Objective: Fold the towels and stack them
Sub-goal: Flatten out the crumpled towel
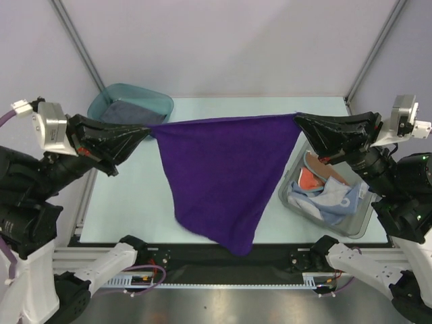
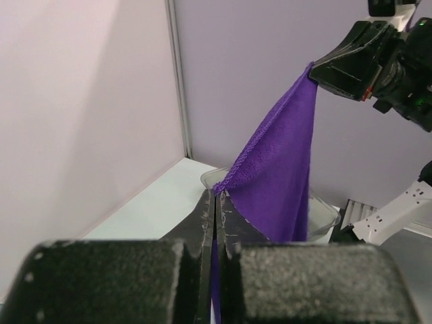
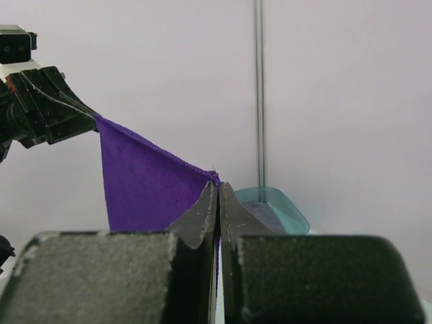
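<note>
From above, the purple towel (image 1: 223,169) blocks our view of the middle of the table (image 1: 128,196). We cannot tell whether its hanging tip touches the surface or the black rail at the near edge. The two corners it hangs by are buried between fingers. The left claw (image 1: 149,132) is pinched tight on the left corner and the right claw (image 1: 297,120) on the right one. In the wrist views no gap shows between either pair of fingers. Each wrist camera loses its lower part to its own dark, blurred fingers.

The left arm cuts off the near rim of the teal tray (image 1: 108,100) at the far left. Inside it we make out a grey towel (image 1: 128,111) lying flat, though its fold is hard to read. The right arm crosses the far end of the clear bin (image 1: 359,226) on the right. In the bin a heap of towels (image 1: 327,196), brown-red, orange and light blue, is so tangled that we cannot count them.

The purple towel is held up in the air between the claws, its top edge drawn nearly straight from left to right. Below that it falls as a downward triangle, narrowing to a rounded tip near the arm bases. The cloth is deep purple and plush, with a stitched hem along the top edge.
</note>
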`<state>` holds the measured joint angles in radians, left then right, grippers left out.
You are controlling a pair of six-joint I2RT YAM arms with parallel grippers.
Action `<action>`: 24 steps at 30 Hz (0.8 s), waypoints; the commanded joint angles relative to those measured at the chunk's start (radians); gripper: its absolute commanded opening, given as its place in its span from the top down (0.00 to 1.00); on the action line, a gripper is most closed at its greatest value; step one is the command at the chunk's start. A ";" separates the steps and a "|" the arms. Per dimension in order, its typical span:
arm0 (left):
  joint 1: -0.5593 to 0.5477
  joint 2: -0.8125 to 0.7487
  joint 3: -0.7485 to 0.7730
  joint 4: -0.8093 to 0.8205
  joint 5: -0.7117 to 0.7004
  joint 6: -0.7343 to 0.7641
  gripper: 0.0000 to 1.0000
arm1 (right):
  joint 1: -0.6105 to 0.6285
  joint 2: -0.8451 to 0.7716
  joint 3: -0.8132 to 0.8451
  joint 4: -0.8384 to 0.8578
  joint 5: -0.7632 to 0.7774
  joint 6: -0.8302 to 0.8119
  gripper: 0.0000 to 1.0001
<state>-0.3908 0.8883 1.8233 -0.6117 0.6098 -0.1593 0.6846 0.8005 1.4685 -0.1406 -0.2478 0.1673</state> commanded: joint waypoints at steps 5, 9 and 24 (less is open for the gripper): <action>0.006 0.173 0.047 -0.089 -0.180 0.098 1.00 | -0.005 0.115 0.032 0.065 0.248 -0.164 1.00; 0.007 0.290 0.004 -0.074 -0.330 0.194 1.00 | -0.101 0.263 -0.026 0.165 0.250 -0.198 1.00; 0.151 1.270 0.655 0.004 -0.438 0.435 1.00 | -0.514 1.153 0.209 0.734 -0.313 0.075 1.00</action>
<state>-0.2779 2.0594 2.2505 -0.6369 0.2131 0.2062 0.1913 1.8755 1.5265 0.3862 -0.4461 0.1928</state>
